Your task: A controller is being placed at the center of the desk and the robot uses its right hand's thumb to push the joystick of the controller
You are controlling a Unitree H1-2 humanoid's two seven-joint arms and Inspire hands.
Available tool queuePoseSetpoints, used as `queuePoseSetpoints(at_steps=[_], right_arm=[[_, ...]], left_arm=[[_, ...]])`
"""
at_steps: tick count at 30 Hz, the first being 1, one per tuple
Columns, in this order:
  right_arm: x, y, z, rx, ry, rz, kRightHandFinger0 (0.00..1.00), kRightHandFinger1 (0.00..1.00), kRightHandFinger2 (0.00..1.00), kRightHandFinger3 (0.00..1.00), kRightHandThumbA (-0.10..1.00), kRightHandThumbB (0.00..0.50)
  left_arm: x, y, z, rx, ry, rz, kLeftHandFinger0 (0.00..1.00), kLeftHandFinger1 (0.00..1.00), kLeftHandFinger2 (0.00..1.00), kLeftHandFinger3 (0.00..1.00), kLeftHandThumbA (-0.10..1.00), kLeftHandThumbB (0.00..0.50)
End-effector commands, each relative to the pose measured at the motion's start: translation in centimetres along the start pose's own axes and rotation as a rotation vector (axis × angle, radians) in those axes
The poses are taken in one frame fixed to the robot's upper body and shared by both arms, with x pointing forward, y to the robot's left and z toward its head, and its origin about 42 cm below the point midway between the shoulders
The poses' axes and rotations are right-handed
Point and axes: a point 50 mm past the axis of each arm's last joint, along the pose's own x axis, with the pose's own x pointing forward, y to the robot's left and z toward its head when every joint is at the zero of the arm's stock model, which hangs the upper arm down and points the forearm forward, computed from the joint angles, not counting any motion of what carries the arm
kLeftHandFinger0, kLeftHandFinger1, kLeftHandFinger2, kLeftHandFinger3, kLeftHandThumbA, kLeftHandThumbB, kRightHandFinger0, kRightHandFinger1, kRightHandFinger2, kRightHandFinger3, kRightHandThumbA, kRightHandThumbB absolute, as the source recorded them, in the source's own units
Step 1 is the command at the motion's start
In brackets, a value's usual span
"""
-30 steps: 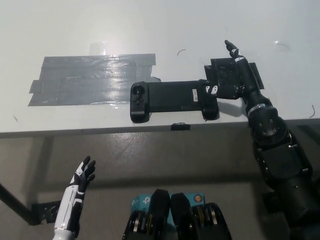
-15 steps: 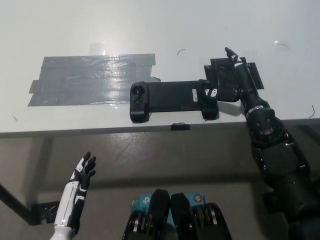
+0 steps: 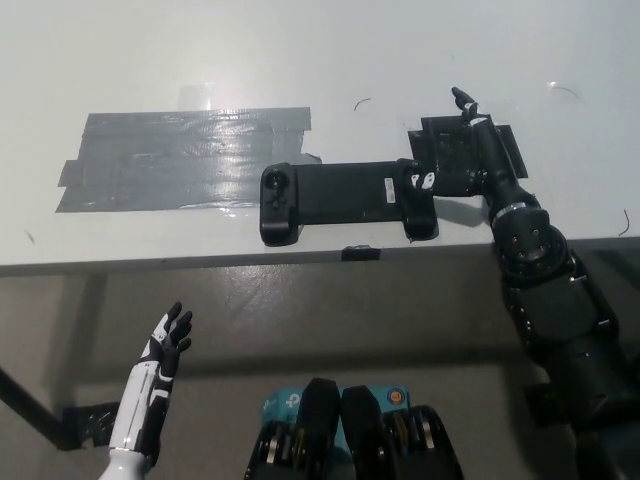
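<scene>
The desk [image 3: 420,40] is plain white with a pale glossy sheen and a few thin dark hair-like squiggles near its far right part. Left of the controller [image 3: 345,200] lies a wide patch of grey tape [image 3: 180,158], streaked with lighter reflections. The controller is matte black all over, with a small white mark near its right grip. The right hand [image 3: 468,158] beside that grip is black with small white spots on the fingers. Below the desk's front edge, the left hand [image 3: 165,342] is white with black fingers. The floor [image 3: 300,310] beneath is mottled grey-brown.
</scene>
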Motion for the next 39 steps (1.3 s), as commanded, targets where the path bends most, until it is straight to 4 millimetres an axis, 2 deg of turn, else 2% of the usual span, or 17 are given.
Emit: queuePoseSetpoints(at_steps=[1, 4, 5, 6, 8, 12, 18, 20, 21, 22, 24, 25, 26, 27, 28, 33, 39], right_arm=[[2.2, -1.8, 4.1, 0.003, -0.097, -0.074, 1.0, 1.0, 1.0, 1.0, 1.0, 0.25], [2.3, -1.9, 4.1, 0.0, -0.102, -0.081, 1.0, 1.0, 1.0, 1.0, 1.0, 0.186], [2.4, -1.9, 4.1, -0.006, -0.107, -0.086, 1.0, 1.0, 1.0, 1.0, 0.97, 0.139], [2.4, -1.9, 4.1, -0.035, -0.107, -0.092, 1.0, 1.0, 1.0, 1.0, 0.88, 0.076], [2.4, -1.8, 4.1, -0.038, -0.094, -0.098, 1.0, 1.0, 1.0, 1.0, 0.75, 0.002], [2.6, -1.9, 3.8, -0.035, -0.094, -0.112, 1.0, 1.0, 1.0, 1.0, 0.59, 0.0], [2.6, -2.2, 3.9, -0.025, -0.112, -0.131, 1.0, 1.0, 1.0, 1.0, 0.48, 0.0], [2.6, -2.3, 3.8, -0.023, -0.115, -0.13, 1.0, 1.0, 1.0, 1.0, 0.54, 0.0], [2.6, -2.4, 3.8, -0.023, -0.113, -0.129, 1.0, 1.0, 1.0, 1.0, 0.72, 0.002], [2.6, -2.5, 3.9, -0.016, -0.111, -0.126, 1.0, 1.0, 1.0, 1.0, 0.84, 0.037], [2.5, -2.8, 4.4, -0.005, -0.123, -0.124, 1.0, 1.0, 1.0, 1.0, 0.99, 0.113], [2.4, -3.1, 4.9, 0.003, -0.136, -0.119, 1.0, 1.0, 1.0, 1.0, 1.0, 0.194], [2.4, -3.2, 5.2, 0.002, -0.144, -0.12, 1.0, 1.0, 1.0, 1.0, 1.0, 0.233], [2.3, -3.3, 5.4, 0.0, -0.154, -0.123, 1.0, 1.0, 1.0, 1.0, 1.0, 0.318], [2.3, -3.4, 5.7, 0.002, -0.164, -0.125, 1.0, 1.0, 1.0, 1.0, 1.0, 0.282], [0.4, -3.9, 10.1, 0.042, -0.31, -0.117, 1.0, 1.0, 1.0, 1.0, 1.0, 0.383], [-3.0, -4.0, 16.2, 0.115, -0.529, -0.076, 1.0, 1.0, 1.0, 1.0, 1.0, 0.373]], left_arm=[[0.7, 0.2, 1.2, 0.011, -0.056, -0.002, 1.0, 1.0, 1.0, 1.0, 0.99, 0.109], [0.8, 0.2, 1.2, 0.004, -0.055, 0.0, 1.0, 1.0, 1.0, 1.0, 0.98, 0.117], [0.8, 0.2, 1.2, 0.004, -0.054, -0.001, 1.0, 1.0, 1.0, 1.0, 0.98, 0.12], [0.8, 0.2, 1.1, 0.005, -0.056, -0.002, 1.0, 1.0, 1.0, 1.0, 0.98, 0.119], [0.8, 0.2, 1.1, 0.003, -0.054, -0.002, 1.0, 1.0, 1.0, 1.0, 0.99, 0.121], [0.8, 0.3, 1.1, 0.006, -0.055, -0.002, 1.0, 1.0, 1.0, 1.0, 0.99, 0.116], [1.0, 0.2, 1.2, 0.007, -0.057, -0.005, 1.0, 1.0, 1.0, 1.0, 1.0, 0.125], [1.0, 0.2, 1.2, 0.005, -0.057, -0.008, 1.0, 1.0, 1.0, 1.0, 1.0, 0.131], [1.0, 0.2, 1.2, 0.007, -0.064, -0.009, 1.0, 1.0, 1.0, 1.0, 1.0, 0.124], [1.0, 0.2, 1.3, 0.009, -0.064, -0.009, 1.0, 1.0, 1.0, 1.0, 1.0, 0.126], [1.1, 0.2, 1.4, 0.007, -0.061, -0.004, 1.0, 1.0, 1.0, 1.0, 1.0, 0.128], [1.1, 0.2, 1.4, 0.014, -0.063, -0.003, 1.0, 1.0, 1.0, 1.0, 1.0, 0.132], [1.2, 0.2, 1.4, 0.014, -0.064, -0.003, 1.0, 1.0, 1.0, 1.0, 1.0, 0.136], [1.3, 0.2, 1.4, 0.013, -0.064, -0.003, 1.0, 1.0, 1.0, 1.0, 1.0, 0.137], [1.3, 0.2, 1.4, 0.015, -0.067, -0.004, 1.0, 1.0, 1.0, 1.0, 1.0, 0.14], [1.4, 0.3, 1.4, 0.011, -0.067, -0.004, 1.0, 1.0, 1.0, 1.0, 1.0, 0.146], [1.6, 0.1, 1.5, 0.01, -0.078, -0.011, 1.0, 1.0, 1.0, 1.0, 0.99, 0.133]])
